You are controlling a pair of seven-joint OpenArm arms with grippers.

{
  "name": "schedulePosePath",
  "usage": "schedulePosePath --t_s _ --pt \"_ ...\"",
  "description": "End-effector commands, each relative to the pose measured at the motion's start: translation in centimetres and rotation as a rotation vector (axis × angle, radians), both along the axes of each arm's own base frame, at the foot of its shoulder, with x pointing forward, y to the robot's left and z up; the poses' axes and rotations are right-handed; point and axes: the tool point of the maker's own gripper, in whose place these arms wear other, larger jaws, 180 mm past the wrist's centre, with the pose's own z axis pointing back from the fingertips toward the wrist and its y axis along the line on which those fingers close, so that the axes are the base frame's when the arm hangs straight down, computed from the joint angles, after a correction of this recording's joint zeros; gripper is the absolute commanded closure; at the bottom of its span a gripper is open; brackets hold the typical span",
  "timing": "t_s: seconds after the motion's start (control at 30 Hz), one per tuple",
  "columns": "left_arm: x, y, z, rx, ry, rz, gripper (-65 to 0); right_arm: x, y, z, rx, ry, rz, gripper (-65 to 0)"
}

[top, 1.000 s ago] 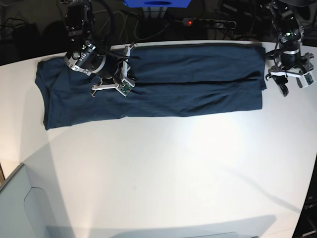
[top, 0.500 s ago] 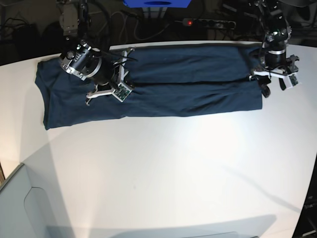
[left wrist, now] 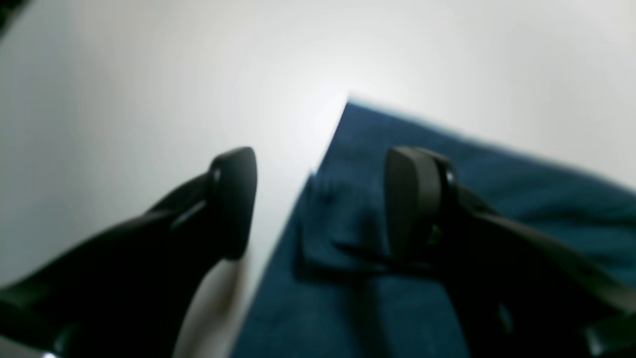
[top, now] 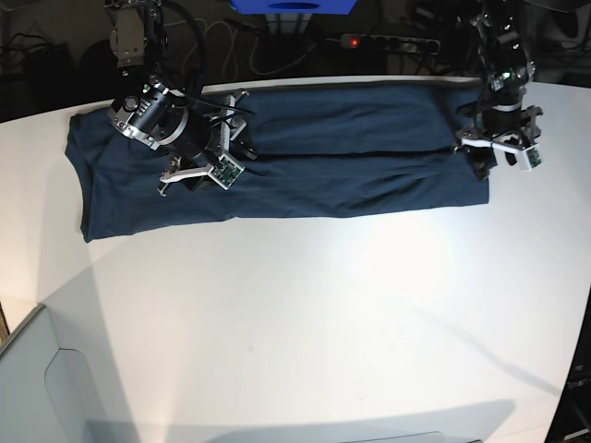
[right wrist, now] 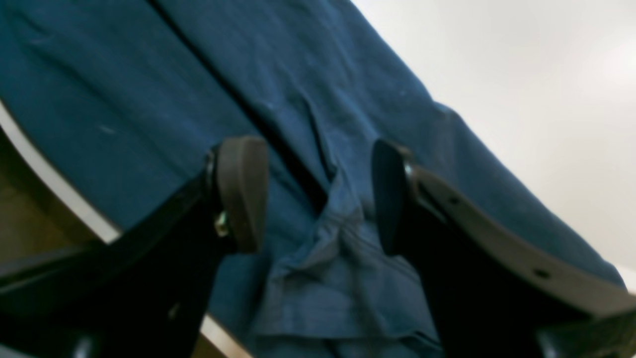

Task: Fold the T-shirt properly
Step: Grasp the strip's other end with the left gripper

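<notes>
Base view: power strip (top: 383,41) behind T-shirt (top: 351,148)

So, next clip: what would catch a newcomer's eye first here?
A dark navy T-shirt lies as a long folded band across the far side of the white table, the only garment in view. The right gripper stands over the shirt near its left end in the base view, jaws apart astride a bunched ridge of cloth. The left gripper hangs open at the opposite end, straddling the shirt's edge.
</notes>
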Motion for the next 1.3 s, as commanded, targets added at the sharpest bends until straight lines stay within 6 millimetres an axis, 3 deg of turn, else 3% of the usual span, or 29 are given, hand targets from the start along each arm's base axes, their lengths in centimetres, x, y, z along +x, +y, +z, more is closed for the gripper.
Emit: schedulePosePath --t_s 0.0,0.33,0.63,0.8,0.97,1.1,1.27 --pt "0.9 0.4 1.4 0.024 -0.053 -0.008 -38.8 0.3 0.5 1.0 0.027 -0.035 0.02 -31.6" --pt "0.9 0.2 1.2 0.014 -0.052 -0.005 -37.0 0.3 0.4 0.9 0.025 -0.032 0.019 -31.6" --pt "1.1 0.2 1.3 0.012 -0.056 -0.005 0.0 0.3 0.4 0.9 0.025 -0.032 0.019 -31.6" --pt "0.8 0.2 1.4 0.016 -0.053 -0.006 0.0 0.3 0.4 0.9 0.025 -0.032 0.019 -31.6" --pt "0.9 0.1 3.0 0.038 -0.076 -0.014 0.0 0.2 0.4 0.9 0.025 -0.03 0.019 -31.6" --pt "0.9 0.2 4.3 0.051 -0.077 -0.016 -12.6 0.2 0.4 0.9 0.025 -0.03 0.019 -31.6" --pt "0.8 1.3 3.7 0.046 -0.069 0.018 -23.8 0.2 0.4 0.9 0.025 -0.03 0.019 -31.6"
